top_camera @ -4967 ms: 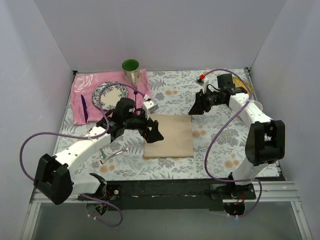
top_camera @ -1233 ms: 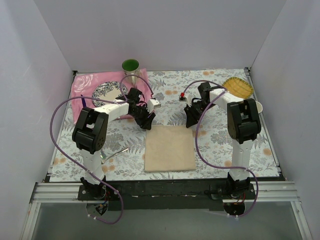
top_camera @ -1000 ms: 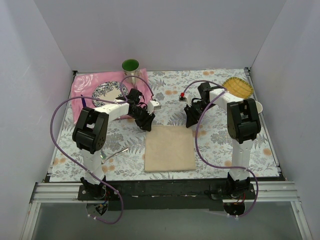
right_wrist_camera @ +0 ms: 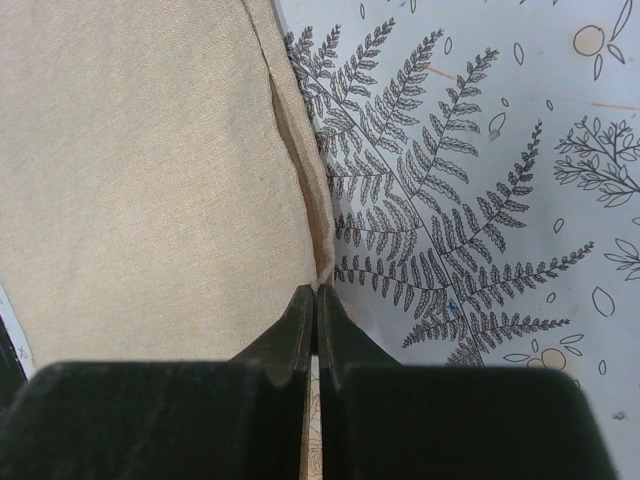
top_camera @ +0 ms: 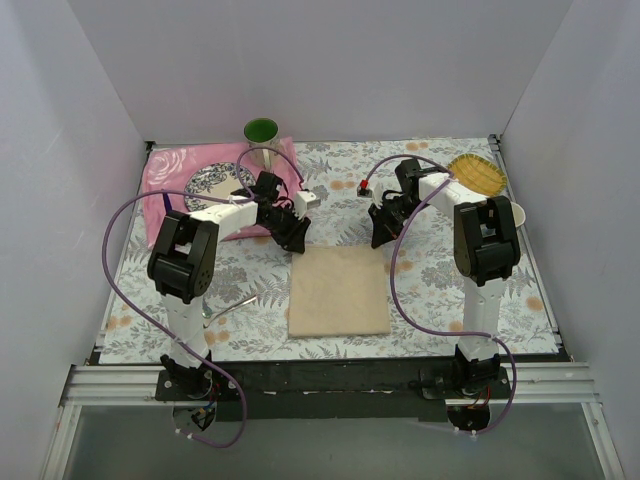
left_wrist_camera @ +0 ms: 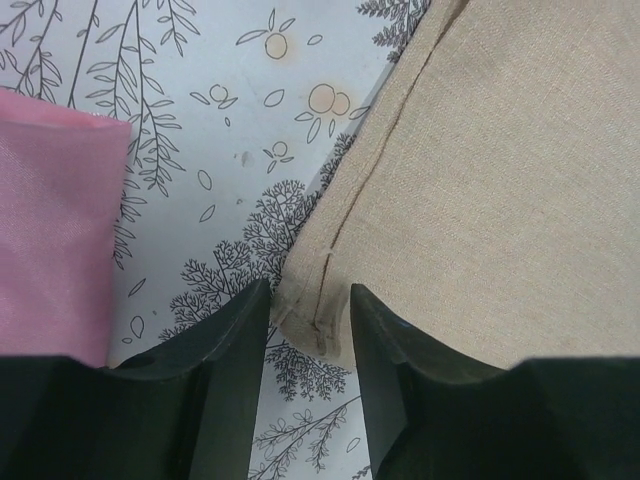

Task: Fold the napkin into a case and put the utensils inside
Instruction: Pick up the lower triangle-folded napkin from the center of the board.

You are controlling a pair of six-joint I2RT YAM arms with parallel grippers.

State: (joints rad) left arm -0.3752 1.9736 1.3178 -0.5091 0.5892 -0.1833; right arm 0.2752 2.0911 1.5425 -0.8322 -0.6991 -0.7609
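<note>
The beige napkin (top_camera: 338, 292) lies flat as a near-square sheet in the middle of the table; no case is in view. My left gripper (top_camera: 293, 240) is at its far left corner. In the left wrist view that gripper (left_wrist_camera: 310, 300) is open, and the hemmed corner of the napkin (left_wrist_camera: 500, 180) lies loose between the fingertips. My right gripper (top_camera: 380, 237) is at the far right corner. In the right wrist view it (right_wrist_camera: 317, 292) is shut, pinching the tip of the napkin (right_wrist_camera: 150, 150). A small pale fork (top_camera: 228, 308) lies left of the napkin.
A pink mat (top_camera: 165, 180) at the back left carries a patterned plate (top_camera: 214, 186) and a dark purple utensil (top_camera: 168, 215). A green cup (top_camera: 262, 136) stands behind it. A yellow dish (top_camera: 475, 175) sits at the back right. White walls enclose the table.
The right gripper has shut on the napkin's far right corner. Both grippers have shifted slightly toward the back; the left jaws stay apart around the far left corner.
</note>
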